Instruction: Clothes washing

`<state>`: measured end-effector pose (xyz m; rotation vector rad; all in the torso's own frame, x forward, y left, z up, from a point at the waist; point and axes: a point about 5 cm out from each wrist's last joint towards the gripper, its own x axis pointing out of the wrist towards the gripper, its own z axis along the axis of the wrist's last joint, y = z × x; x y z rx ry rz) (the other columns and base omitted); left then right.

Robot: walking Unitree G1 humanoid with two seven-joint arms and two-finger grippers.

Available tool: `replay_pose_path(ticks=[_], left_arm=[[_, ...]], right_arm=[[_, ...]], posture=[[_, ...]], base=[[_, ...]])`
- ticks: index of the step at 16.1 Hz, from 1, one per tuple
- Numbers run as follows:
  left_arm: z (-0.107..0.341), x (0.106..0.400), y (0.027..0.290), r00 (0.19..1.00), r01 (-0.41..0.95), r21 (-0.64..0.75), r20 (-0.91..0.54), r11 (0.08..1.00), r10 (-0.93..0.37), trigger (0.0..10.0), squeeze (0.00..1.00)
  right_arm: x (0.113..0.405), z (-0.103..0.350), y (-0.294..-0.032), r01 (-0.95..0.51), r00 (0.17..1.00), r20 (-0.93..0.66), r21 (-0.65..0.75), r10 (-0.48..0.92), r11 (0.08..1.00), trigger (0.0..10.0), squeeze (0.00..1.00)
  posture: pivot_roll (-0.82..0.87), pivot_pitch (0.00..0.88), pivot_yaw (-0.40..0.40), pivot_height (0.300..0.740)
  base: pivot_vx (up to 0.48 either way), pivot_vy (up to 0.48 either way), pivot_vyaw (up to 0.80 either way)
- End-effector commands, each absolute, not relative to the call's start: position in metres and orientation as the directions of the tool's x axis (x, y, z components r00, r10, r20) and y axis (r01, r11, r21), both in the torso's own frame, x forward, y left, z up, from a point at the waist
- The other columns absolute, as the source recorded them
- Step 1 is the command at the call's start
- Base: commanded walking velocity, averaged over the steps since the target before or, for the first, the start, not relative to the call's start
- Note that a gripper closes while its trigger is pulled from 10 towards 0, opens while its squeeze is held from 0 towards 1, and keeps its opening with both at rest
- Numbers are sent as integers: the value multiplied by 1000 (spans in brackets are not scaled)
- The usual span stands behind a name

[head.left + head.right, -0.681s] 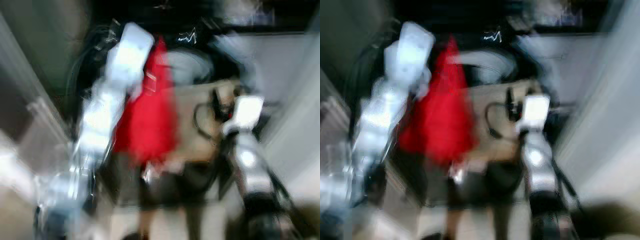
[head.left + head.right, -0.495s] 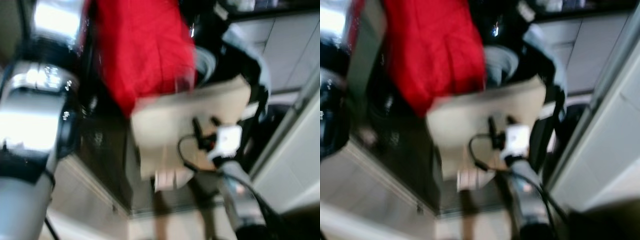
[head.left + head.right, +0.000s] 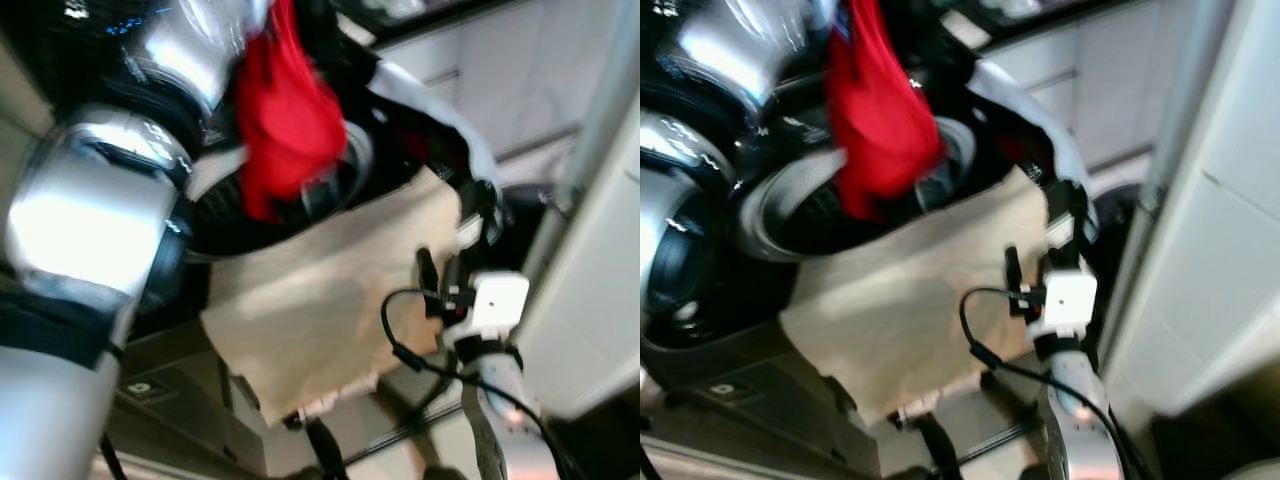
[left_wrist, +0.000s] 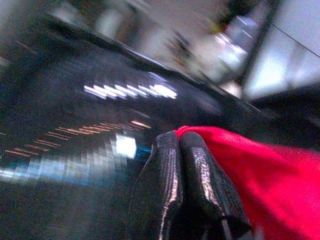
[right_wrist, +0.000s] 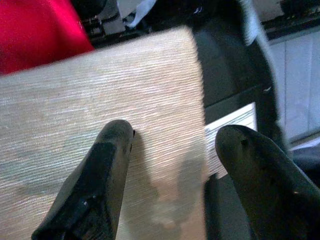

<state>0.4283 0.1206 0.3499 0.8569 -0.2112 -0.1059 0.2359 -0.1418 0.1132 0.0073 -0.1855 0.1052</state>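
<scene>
Red cloth hangs bunched in front of the round washing machine opening, pinched at its top edge by the closed fingers of the left end effector. Beige fabric drapes below the opening. The right end effector hovers against this fabric with its fingers spread apart, gripping nothing.

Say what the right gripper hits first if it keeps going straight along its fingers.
Most likely the beige cloth. The right gripper is open, its fingers pointing right at the cloth's ribbed surface near its edge; the dark washer front lies behind. Depth is hard to judge, so the gap is unclear.
</scene>
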Motion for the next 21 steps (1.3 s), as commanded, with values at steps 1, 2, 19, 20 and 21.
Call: replay_pose_path(ticks=[1,2,19,20,21], left_arm=[[357,428,130,978,-29,754,157,656,-138,10000,0],[350,429,130,982,10,742,119,670,-147,10000,1000],[364,416,144,874,195,419,336,887,-351,10000,0],[350,407,138,838,219,464,361,858,-409,10000,0],[342,402,134,828,226,489,359,843,-431,10000,0]], right_arm=[[231,115,-142,-104,980,173,-5,103,995,10000,0],[221,124,-149,-101,978,182,-19,102,995,10000,0],[271,148,-146,-177,962,211,-8,174,984,10000,0],[281,153,-142,-192,955,229,-13,190,981,10000,0],[284,156,-141,-199,951,239,-16,196,980,10000,0]], posture=[[-330,33,251,740],[-338,38,241,740],[-199,0,133,740],[-160,0,109,740],[-153,0,106,740]], base=[[0,0,0],[0,0,0],[0,0,0],[0,0,0],[0,0,0]])
